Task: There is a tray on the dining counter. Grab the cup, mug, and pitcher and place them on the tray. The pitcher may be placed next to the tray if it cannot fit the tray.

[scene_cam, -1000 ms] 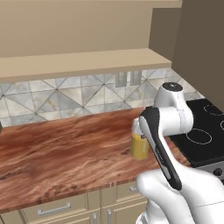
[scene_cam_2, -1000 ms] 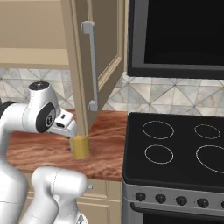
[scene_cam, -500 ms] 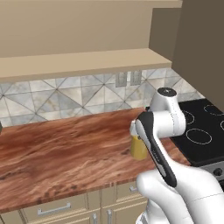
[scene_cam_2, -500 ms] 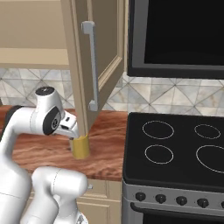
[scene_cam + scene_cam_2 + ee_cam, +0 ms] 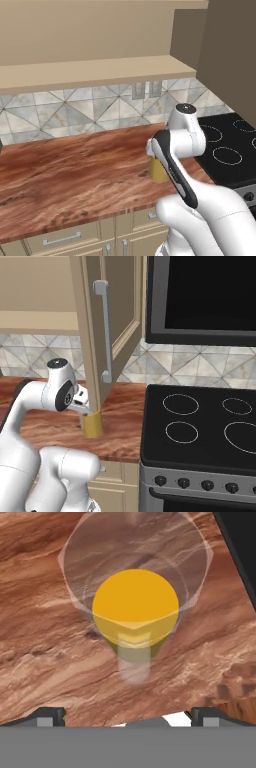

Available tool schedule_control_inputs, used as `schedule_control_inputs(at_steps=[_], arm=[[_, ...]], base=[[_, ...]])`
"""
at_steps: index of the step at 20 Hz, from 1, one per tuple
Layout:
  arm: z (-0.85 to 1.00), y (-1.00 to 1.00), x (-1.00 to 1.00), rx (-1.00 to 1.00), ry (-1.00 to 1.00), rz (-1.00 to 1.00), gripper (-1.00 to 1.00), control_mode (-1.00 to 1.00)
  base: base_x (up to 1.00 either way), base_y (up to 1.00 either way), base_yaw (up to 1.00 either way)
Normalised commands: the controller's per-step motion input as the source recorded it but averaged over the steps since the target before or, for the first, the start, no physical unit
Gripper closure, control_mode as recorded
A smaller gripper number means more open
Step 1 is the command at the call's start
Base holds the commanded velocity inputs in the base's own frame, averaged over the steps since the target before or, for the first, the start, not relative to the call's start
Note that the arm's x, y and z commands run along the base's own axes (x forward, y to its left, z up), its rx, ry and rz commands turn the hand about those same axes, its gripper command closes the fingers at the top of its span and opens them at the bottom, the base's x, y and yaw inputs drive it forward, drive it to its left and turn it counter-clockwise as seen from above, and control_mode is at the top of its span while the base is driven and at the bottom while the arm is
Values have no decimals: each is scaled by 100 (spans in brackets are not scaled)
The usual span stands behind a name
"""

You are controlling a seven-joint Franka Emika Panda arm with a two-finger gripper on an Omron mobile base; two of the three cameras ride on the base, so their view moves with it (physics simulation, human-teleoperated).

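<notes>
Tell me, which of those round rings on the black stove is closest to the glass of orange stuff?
The lower left ring, beside the wood counter. It lies nearest the pitcher; the other three sit farther back or right.

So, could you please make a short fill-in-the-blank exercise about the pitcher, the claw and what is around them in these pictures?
1. The liquid inside the pitcher is ____ in colour.
2. The pitcher stands on a counter with a ____ grain surface.
3. The claw is above the pitcher, and its jaws are ____.
4. Beside this counter, the black appliance with ring marks is a ____.

Missing words: orange-yellow; wood; open; stove
</notes>
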Motion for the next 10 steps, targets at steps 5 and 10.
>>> schedule_control_inputs(at_steps=[5, 10], arm=[[-14, 0, 29, 0, 0, 0, -100, -100], [-11, 0, 26, 0, 0, 0, -100, -100]], base=[[0, 0, 0], [0, 0, 0]])
